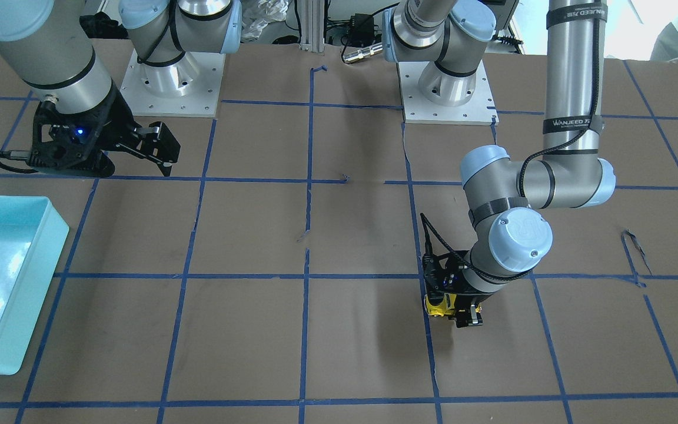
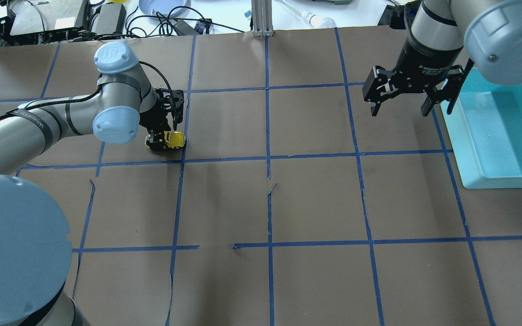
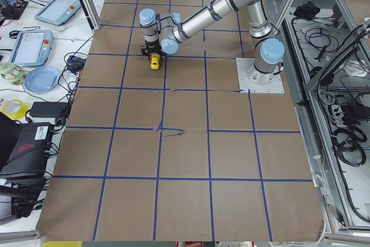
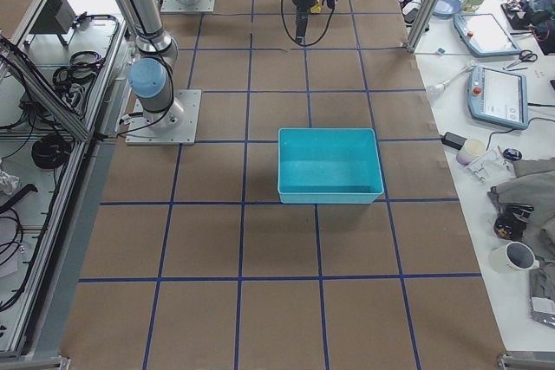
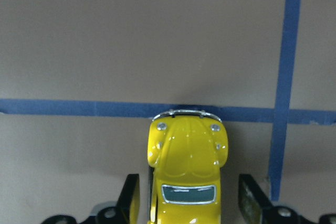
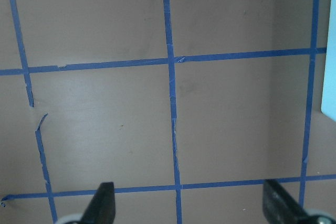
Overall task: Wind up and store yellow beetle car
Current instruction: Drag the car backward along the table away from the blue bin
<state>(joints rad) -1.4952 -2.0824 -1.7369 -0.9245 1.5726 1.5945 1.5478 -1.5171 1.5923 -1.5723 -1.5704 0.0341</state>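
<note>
Left tool (image 5: pixel 188 182) straddles the tiny glossy yellow beetle toy car (image 5: pixel 188 153) at ten o'clock on the brown bench (image 2: pixel 315 199), jaws apart, not clamped. Right tool (image 2: pixel 399 111) hangs wide open. The car looks light, rigid and slick, so it is probably best pinched low across its sides.

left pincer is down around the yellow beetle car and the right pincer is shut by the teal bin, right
No: the right pincer is open, fingers spread wide, as the overhead view shows. The left pincer is down around the yellow beetle car, and the right one hangs by the teal bin.
</note>
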